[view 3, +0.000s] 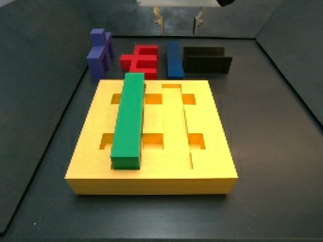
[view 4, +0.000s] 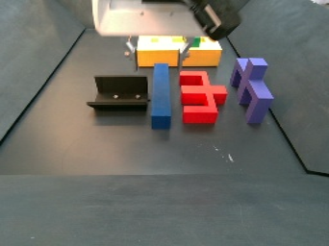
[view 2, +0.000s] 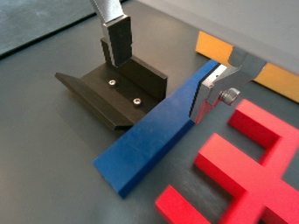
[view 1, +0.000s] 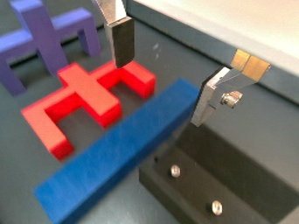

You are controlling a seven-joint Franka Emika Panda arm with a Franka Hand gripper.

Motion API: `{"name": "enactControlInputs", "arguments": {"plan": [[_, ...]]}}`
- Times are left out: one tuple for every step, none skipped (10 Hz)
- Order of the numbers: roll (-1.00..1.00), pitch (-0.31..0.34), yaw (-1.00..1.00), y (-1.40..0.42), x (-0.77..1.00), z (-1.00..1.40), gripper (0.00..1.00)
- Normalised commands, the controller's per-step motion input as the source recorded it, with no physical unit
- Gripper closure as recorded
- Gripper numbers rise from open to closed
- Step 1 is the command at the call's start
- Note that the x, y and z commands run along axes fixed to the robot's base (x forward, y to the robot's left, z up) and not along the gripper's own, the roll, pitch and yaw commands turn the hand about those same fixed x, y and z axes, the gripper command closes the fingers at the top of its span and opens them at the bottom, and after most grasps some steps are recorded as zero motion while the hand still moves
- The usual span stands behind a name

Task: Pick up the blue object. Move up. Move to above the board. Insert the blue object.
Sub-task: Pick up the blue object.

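In a side view the board (view 3: pixel 151 142) lies nearest, a green bar (view 3: pixel 130 118) in one groove. Beyond it the blue bar (view 3: pixel 175 59) rests on the floor between the red piece (view 3: pixel 143 60) and the fixture (view 3: pixel 206 60). The gripper (view 1: pixel 170 70) hangs above its far end, jaws spread, empty. The pick-up step seems in hand: next, descend astride the bar and close.

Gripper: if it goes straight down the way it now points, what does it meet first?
Probably the blue object: in both wrist views the open gripper has one finger on each side of the bar's far end. The fixture lies beside it; depth is unclear.
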Motion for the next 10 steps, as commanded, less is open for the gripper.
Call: {"name": "enactControlInputs", "arguments": {"plan": [[0.0, -0.063, 0.11, -0.18, 0.23, -0.42, 0.0], [0.01, -0.076, 0.18, -0.11, 0.0, -0.32, 0.0], [0.0, -0.076, 0.23, -0.15, 0.04, -0.34, 0.0], [0.0, -0.013, 0.13, -0.16, 0.2, -0.39, 0.0], [0.0, -0.026, 0.06, -0.17, 0.0, -0.33, 0.0], [0.03, 0.0, 0.0, -0.07, 0.13, -0.33, 0.0], [0.07, 0.0, -0.04, 0.0, 0.04, -0.26, 0.0], [0.08, 0.0, -0.05, 0.0, 0.0, -0.19, 0.0], [0.07, 0.0, -0.03, 0.0, 0.0, -0.17, 0.0], [0.06, 0.0, -0.01, 0.0, 0.0, -0.17, 0.0]]}}
